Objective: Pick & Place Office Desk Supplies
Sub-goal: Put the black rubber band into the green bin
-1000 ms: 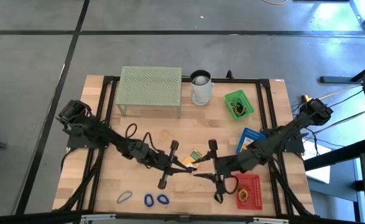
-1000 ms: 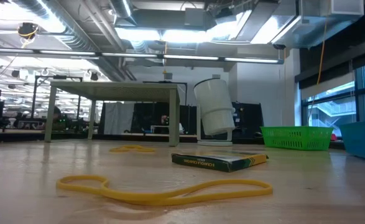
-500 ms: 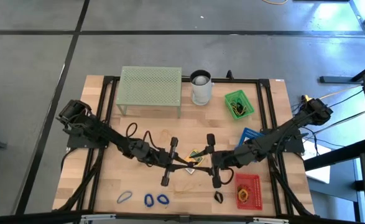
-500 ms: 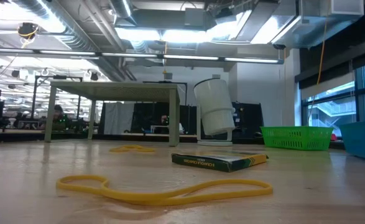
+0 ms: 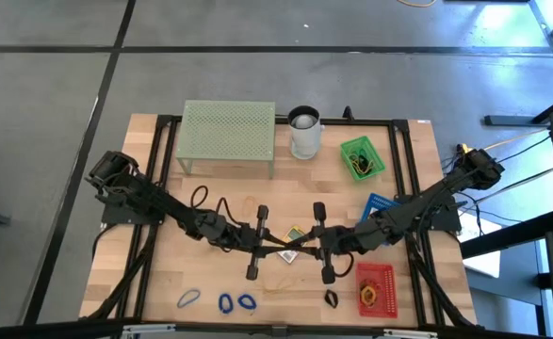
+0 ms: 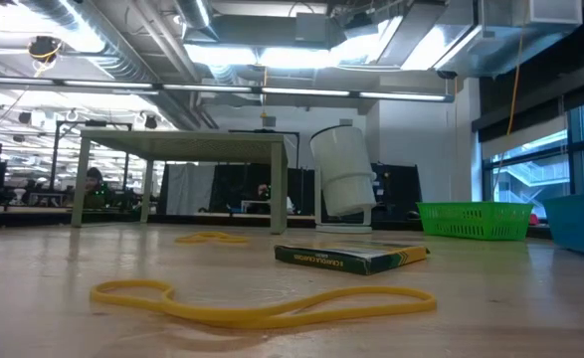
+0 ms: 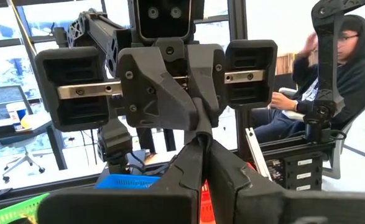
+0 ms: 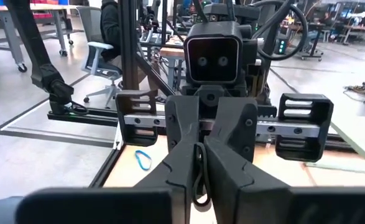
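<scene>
Stage: handover in the middle of the high view; the sorting is, in my judgement, only partly done.
Left gripper (image 5: 284, 252): fingers pressed together, tip to tip with the other gripper, over the yellow card pack (image 5: 296, 234). Whether they pinch something I cannot tell.
Right gripper (image 5: 295, 253): fingers closed on a thin dark loop (image 8: 199, 179), seen in the right wrist view; it looks like a rubber band, but I cannot say surely.
Already sorted: green basket (image 5: 362, 157) at the upper right holds some bands; red basket (image 5: 375, 287) at the lower right holds an orange or tan band.
Blue basket (image 5: 382, 207): at the right, mostly hidden by the right arm; contents not visible.
Still loose: three blue rubber bands (image 5: 220, 302) at the lower left of the table; a black rubber band (image 5: 332, 298) beside the red basket; a yellow rubber band (image 6: 262, 303) in the foreground of the low view; the card pack at the centre.
Not part of the sorting: white cup (image 5: 304, 132) and pale green mesh stand (image 5: 227, 137) at the top of the table.
Remaining: most loose pieces still need a basket.
</scene>
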Motion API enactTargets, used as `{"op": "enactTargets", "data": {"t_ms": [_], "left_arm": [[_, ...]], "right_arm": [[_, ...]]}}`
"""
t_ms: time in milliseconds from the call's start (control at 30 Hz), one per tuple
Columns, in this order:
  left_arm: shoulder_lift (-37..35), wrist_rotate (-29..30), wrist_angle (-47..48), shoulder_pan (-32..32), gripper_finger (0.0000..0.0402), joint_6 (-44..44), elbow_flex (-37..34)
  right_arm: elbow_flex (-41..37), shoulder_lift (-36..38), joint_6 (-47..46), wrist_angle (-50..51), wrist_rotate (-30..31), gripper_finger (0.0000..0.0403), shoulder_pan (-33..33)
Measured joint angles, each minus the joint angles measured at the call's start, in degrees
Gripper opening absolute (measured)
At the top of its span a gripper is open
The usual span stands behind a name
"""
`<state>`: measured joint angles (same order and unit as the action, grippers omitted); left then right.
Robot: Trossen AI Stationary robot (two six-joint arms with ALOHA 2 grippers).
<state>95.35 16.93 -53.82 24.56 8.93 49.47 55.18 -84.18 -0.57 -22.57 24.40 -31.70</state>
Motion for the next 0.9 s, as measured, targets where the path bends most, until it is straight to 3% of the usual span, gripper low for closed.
{"op": "enactTargets", "data": {"t_ms": [333,467,600,800,900], "left_arm": [[0.0,-0.07,0.06,0.02,0.0008,0.37,-0.02],[0.02,-0.07,0.28,0.02,0.0008,0.39,-0.02],[0.02,-0.04,0.33,0.02,0.0008,0.37,-0.02],[0.04,-0.11,0.33,0.04,0.0009,-0.27,-0.07],[0.04,-0.02,0.32,0.23,0.002,-0.89,-0.08]], "right_arm": [[0.0,0.0,-2.33,2.29,0.02,0.0105,0.07],[0.0,0.0,-4.14,3.07,0.0,0.0114,0.07],[0.0,0.0,-4.79,3.24,-0.03,0.0096,0.07],[0.0,0.02,-4.79,3.22,-1.33,0.0021,0.1],[0.0,0.02,-4.79,3.22,-1.49,0.0012,0.11]]}}
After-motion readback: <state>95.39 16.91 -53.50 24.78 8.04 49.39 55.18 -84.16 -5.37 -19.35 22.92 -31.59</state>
